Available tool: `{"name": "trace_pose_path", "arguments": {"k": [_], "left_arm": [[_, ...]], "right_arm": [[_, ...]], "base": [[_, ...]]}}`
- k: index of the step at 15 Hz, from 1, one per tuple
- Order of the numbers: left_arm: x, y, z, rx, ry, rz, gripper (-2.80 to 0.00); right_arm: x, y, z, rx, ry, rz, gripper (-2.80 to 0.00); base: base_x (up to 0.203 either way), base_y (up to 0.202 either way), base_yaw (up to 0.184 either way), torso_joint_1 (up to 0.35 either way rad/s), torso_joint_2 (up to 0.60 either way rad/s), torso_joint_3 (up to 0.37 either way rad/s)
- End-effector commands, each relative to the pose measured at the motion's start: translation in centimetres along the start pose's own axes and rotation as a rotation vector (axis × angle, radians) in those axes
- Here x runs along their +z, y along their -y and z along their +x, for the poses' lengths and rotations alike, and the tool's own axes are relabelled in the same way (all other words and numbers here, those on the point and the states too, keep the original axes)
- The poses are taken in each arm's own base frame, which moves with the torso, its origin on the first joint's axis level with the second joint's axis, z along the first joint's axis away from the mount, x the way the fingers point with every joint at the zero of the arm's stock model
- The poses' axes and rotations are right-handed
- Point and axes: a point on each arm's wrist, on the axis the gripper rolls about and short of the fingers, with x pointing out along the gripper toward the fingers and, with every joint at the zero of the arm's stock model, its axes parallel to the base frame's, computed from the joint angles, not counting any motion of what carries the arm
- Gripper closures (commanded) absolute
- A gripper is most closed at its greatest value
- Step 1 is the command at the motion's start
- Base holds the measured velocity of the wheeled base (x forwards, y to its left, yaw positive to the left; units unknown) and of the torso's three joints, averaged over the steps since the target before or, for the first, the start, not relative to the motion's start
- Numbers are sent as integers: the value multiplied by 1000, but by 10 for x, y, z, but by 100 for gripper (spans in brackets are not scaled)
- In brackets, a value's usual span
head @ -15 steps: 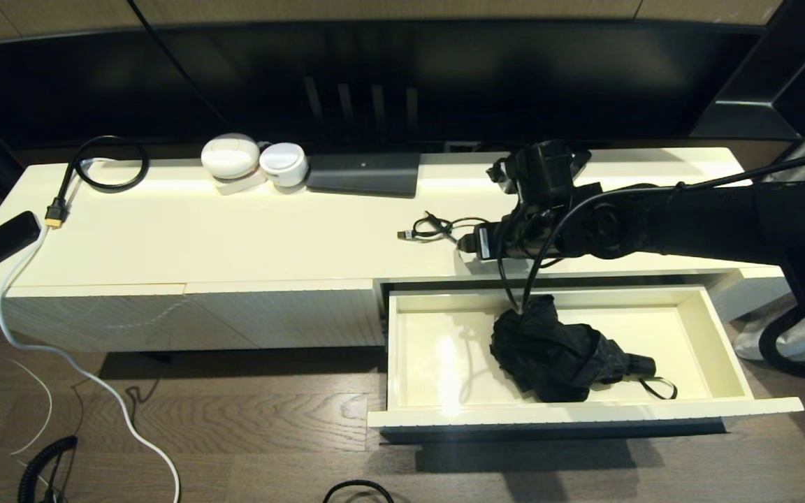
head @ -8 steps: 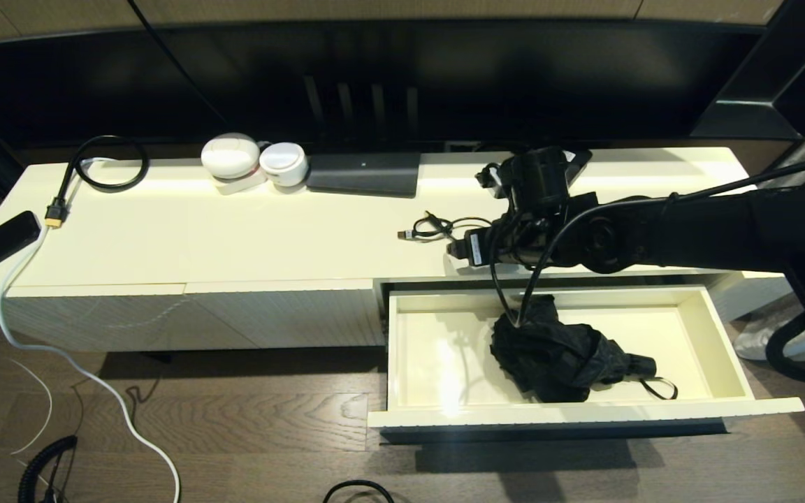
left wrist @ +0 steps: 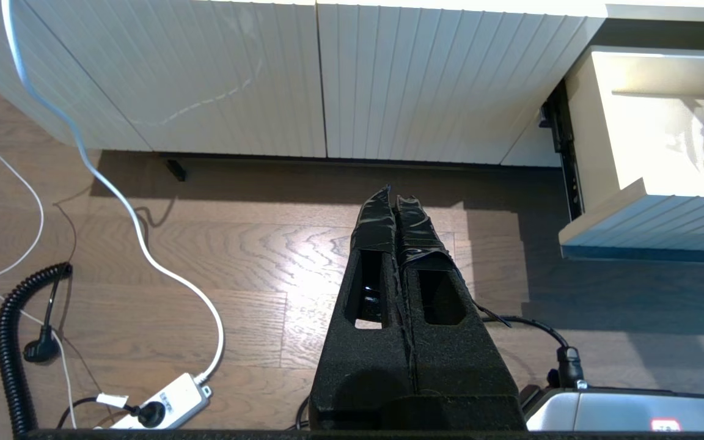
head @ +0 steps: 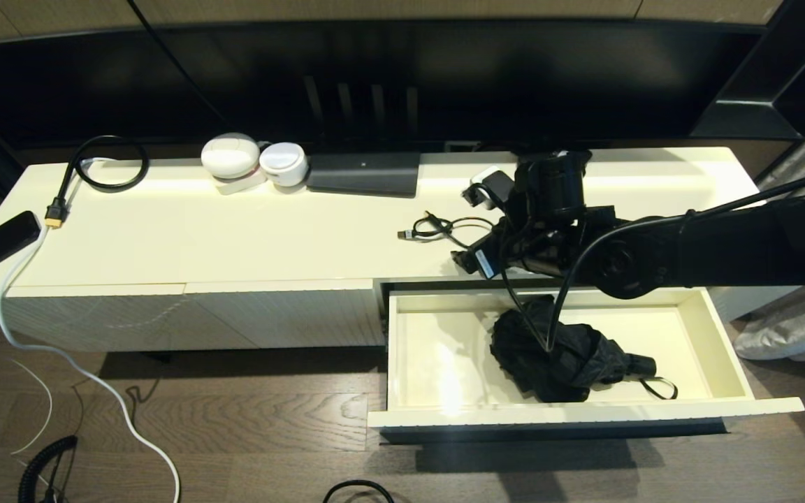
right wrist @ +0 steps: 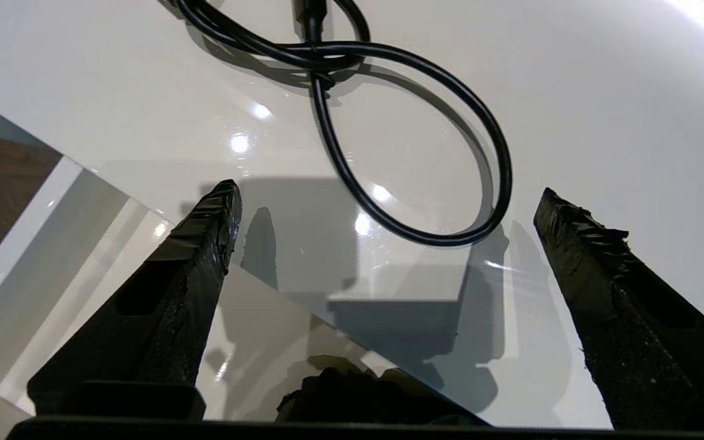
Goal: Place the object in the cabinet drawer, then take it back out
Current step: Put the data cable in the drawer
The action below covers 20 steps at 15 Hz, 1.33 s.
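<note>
The cabinet drawer is pulled out at the right end of the cream cabinet. A black folded umbrella lies inside it, right of centre, with its strap toward the right. My right gripper hovers over the cabinet top just behind the drawer's back edge. In the right wrist view that gripper is open and empty, with the umbrella and the drawer's inside below it. My left gripper is shut and parked over the floor, left of the drawer front.
A looped black cable lies on the cabinet top right beside the right gripper, and shows as the cable between its fingers. Two white round devices, a dark flat box and another cable sit farther back and left. A power strip lies on the floor.
The right arm has swung and shifted toward the drawer's back edge, with its elbow moving right. The umbrella and the drawer have not moved.
</note>
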Motion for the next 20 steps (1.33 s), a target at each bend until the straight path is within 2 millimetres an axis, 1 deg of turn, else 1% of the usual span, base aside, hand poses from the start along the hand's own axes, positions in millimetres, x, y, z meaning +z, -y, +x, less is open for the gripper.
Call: {"name": "trace_pose_path", "arguments": {"k": [1,2,3,6,8,16,17,20], "left_arm": [[0,0,0,1,1,-1,0],[0,0,0,1,1,-1,0],[0,0,0,1,1,-1,0],[0,0,0,0,0,-1,0],[0,0,0,1,1,-1,0],[0,0,0,1,1,-1,0],[0,0,0,0,-1,-1,0],[0,0,0,1,1,-1,0]], "right_arm": [[-6,5,11,-21,3,3,-280],[-8,6,16,-28,7,7,-280],[-8,11,19,-42,16,16,-280],[-9,16,26,-57,21,41,-280],[-11,16,32,-58,20,71,-280],[-8,17,36,-61,34,99,-280],[-8,16,37,-62,35,101,0],[-6,14,37,-61,39,100,0]], "base": [[0,0,0,0,0,0],[0,0,0,0,0,0],[0,0,0,0,0,0],[0,0,0,0,0,0],[0,0,0,0,0,0],[0,0,0,0,0,0],[0,0,0,0,0,0],[0,0,0,0,0,0]]}}
